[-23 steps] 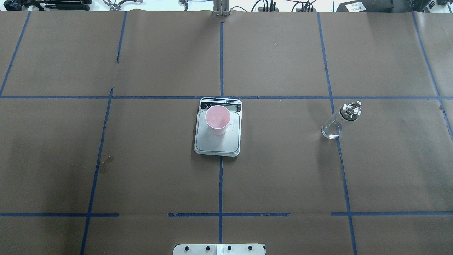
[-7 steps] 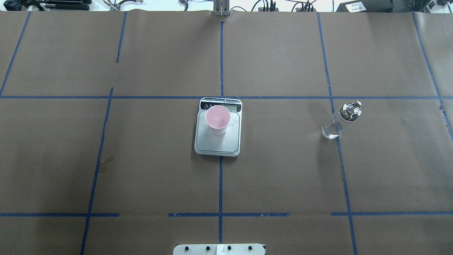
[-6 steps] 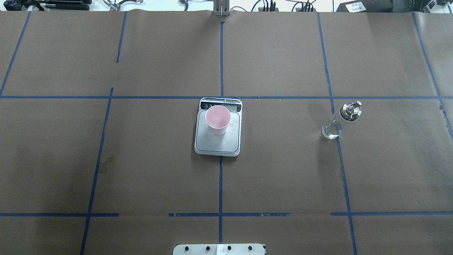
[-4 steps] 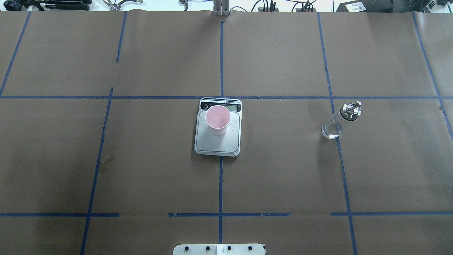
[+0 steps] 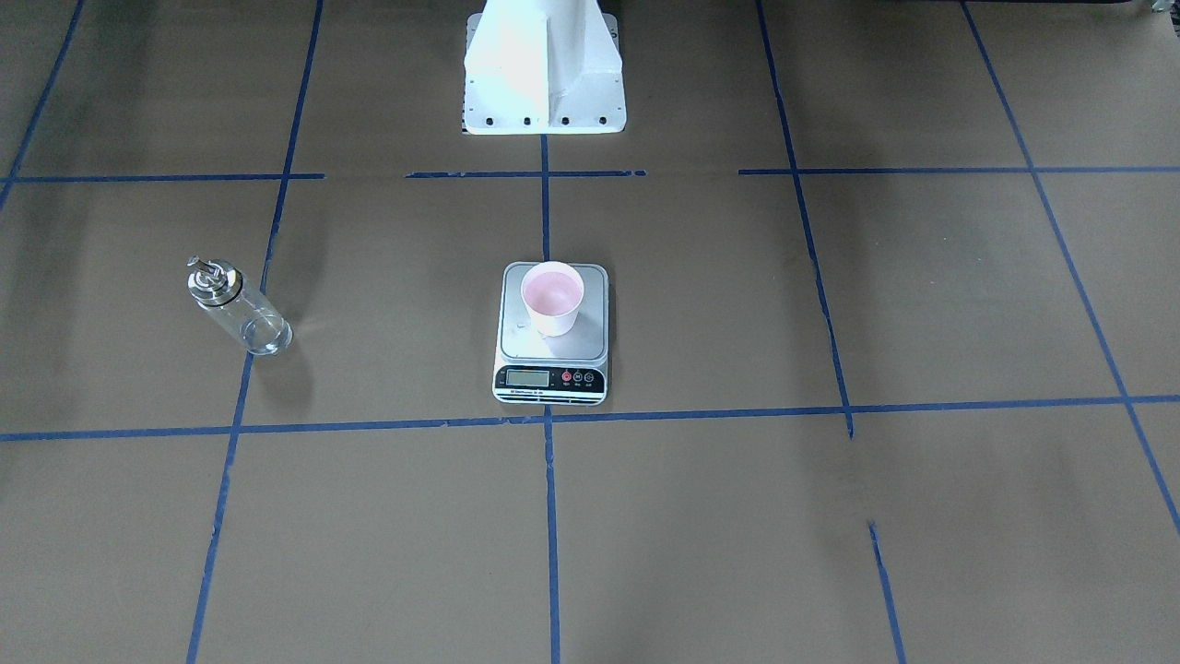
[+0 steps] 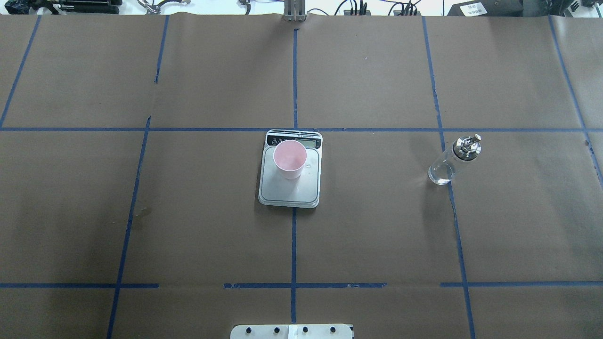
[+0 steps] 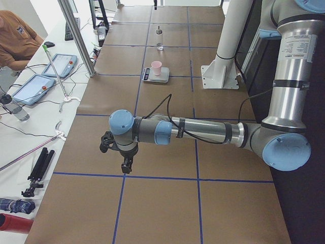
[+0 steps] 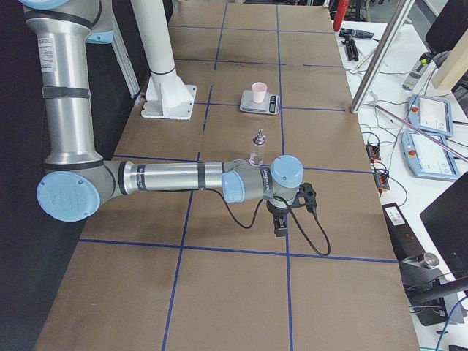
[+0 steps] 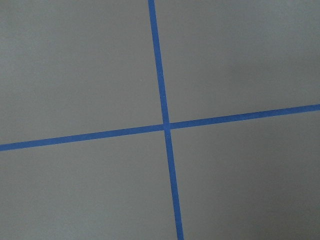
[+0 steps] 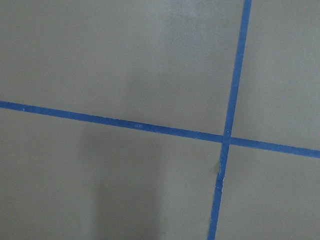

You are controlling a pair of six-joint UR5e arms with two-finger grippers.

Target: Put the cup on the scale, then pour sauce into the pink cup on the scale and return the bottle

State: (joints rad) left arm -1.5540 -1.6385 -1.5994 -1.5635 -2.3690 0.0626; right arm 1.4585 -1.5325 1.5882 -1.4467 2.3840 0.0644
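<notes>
Nothing moved — cup (image 6: 289, 157) sits on scale (image 6: 288, 195), table (image 6: 377, 235) centre | bottle (image 6: 445, 167) upright toward right edge | left gripper (image 7: 126, 162), right gripper (image 8: 280, 225): apart or together, I can't tell | likely finished.

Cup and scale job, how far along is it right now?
Done: the cup stands on the scale. In hand: nothing; the left claw and right claw both hang far from the bottle, which stands upright on the robot's right. Left: I cannot see whether anything has been poured into the cup; if not, the pour and return remain.
</notes>
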